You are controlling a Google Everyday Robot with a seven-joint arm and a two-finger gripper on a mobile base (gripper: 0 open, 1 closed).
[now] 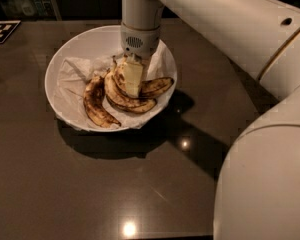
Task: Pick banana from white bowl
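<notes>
The white bowl (65, 59) stands on the dark table, lined with crumpled white paper, and holds three overripe bananas. My gripper (132, 79) reaches straight down from the arm's wrist (139, 29) into the middle of the bowl. It sits on the banana (157, 86), the spotted yellow one whose thin stem points up-left beside the gripper and whose dark end lies to the right. The gripper covers the banana's middle. A second yellow banana (121, 100) lies just under it. A mostly brown-mottled banana (96, 106) lies to the left, apart from the gripper.
The robot's large white arm and body (260, 149) fill the right side of the view. The dark glossy table (90, 184) spreads in front of the bowl. A black-and-white marker tag (1, 31) lies at the far left edge.
</notes>
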